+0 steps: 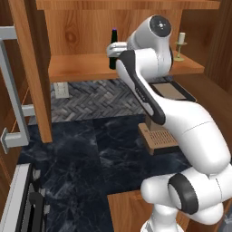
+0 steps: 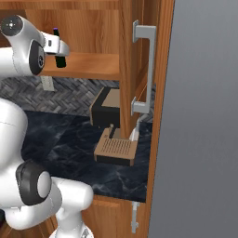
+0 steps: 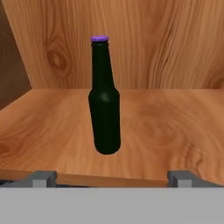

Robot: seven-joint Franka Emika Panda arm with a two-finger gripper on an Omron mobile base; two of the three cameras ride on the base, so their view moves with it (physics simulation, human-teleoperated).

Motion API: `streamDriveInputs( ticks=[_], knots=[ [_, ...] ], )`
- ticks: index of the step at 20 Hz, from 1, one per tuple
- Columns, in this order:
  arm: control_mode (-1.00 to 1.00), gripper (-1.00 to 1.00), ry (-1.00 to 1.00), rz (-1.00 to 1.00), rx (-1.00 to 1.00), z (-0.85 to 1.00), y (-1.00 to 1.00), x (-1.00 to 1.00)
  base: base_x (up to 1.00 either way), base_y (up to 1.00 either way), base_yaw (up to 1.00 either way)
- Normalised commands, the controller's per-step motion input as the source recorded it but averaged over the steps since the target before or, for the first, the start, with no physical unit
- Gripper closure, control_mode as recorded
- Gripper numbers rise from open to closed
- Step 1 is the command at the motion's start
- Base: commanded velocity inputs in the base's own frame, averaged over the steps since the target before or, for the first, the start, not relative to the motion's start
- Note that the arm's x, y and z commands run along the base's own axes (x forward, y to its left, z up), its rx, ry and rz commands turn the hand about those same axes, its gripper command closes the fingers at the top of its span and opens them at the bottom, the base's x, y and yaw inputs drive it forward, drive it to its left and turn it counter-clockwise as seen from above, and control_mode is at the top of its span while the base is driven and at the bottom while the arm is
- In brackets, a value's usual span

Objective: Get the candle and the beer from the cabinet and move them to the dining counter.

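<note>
Beer (image 3: 104, 98) stands upright on the wooden shelf (image 3: 166, 127) of the open cabinet (image 1: 77, 27), purple cap up, toward the shelf's left side. You have the gripper (image 3: 113, 178) level with it at the shelf's near edge, fingers (image 3: 43, 178) spread wide apart, clear of the glass, holding nothing. Farther right on the same shelf, you can see the candle (image 1: 181, 45) on its brass holder, well apart from the bottle.

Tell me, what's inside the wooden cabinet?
On the cabinet shelf stand a dark green beer bottle with a purple cap and a cream candle on its holder. The robot's arm covers the shelf between them.
</note>
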Motion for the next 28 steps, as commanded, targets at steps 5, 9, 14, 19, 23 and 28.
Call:
streamDriveInputs(
  ticks=[5, 9, 14, 19, 23, 28],
  knots=[
    [-1.0, -1.0, 0.0, 0.0, 0.0, -0.09, 0.11, 0.35, 0.0, 0.0, 0.0],
    [-1.0, -1.0, 0.0, 0.0, 0.0, -0.09, 0.1, 0.29, 0.0, 0.0, 0.0],
    [-1.0, -1.0, 0.0, 0.0, 0.0, -0.09, 0.06, 0.24, 0.0, 0.0, 0.0],
    [-1.0, -1.0, 0.0, 0.0, 0.0, -0.12, 0.05, 0.25, 0.0, 0.0, 0.0],
    [-1.0, -1.0, 0.0, 0.0, 0.0, -0.09, 0.05, 0.22, 0.0, 0.0, 0.0],
    [-1.0, -1.0, 0.0, 0.0, 0.0, -0.05, 0.02, 0.21, 0.0, 0.0, 0.0]
  ],
)
